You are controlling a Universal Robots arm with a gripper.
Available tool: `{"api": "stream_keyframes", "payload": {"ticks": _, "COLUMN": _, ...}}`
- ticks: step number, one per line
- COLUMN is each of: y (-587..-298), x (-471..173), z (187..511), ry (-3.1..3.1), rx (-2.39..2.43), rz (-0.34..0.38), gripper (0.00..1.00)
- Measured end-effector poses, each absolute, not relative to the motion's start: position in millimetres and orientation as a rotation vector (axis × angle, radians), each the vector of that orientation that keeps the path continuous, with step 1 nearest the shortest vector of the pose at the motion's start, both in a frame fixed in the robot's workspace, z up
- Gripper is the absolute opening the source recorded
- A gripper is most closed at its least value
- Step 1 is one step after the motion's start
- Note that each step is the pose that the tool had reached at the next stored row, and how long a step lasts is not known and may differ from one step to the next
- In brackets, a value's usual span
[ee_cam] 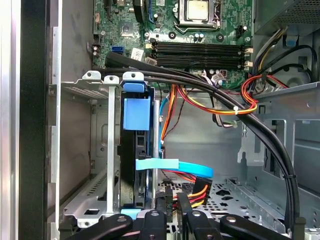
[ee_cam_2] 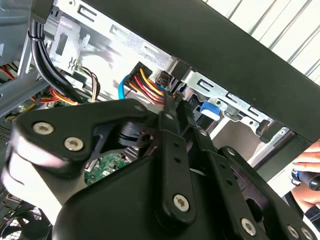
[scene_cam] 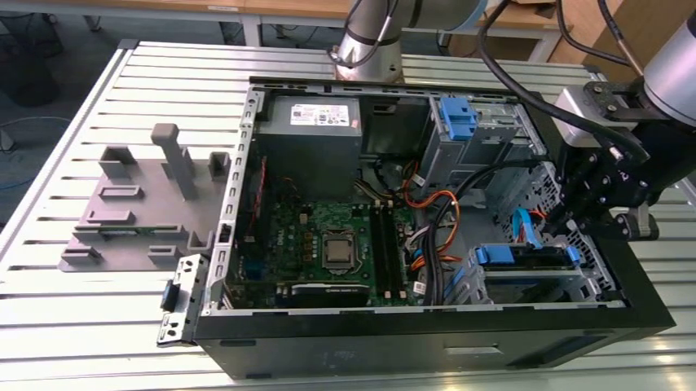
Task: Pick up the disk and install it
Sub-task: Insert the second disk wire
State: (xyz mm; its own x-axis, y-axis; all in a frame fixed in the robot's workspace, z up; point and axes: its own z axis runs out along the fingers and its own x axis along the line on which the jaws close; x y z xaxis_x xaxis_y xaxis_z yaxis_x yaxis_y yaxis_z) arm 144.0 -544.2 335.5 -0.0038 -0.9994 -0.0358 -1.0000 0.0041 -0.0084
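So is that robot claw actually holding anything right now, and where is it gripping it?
It cannot be told. The gripper hangs by the case's drive cage, where the disk stands in its blue bracket; its fingertips are hidden.

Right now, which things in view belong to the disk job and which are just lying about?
Job: disk, standing in drive cage; gripper near it.
Lying about: grey fixture block, power supply, motherboard, person's hand.

The disk [ee_cam: 134, 165], blue-framed, stands on edge in the metal drive cage [ee_cam: 85, 150].
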Motion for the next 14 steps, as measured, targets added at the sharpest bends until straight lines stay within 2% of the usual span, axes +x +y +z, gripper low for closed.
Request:
{"api": "stream_keyframes", "payload": {"ticks": 2, "y": -544.2, "x": 144.0, "z": 335.5, "ry": 2.204, "rx": -2.195, "rz": 0.030, "gripper": 0.16}}
{"api": "stream_keyframes", "payload": {"ticks": 14, "y": -544.2, "x": 144.0, "z": 336.2, "ry": 2.203, "rx": -2.195, "rz": 0.030, "gripper": 0.16}}
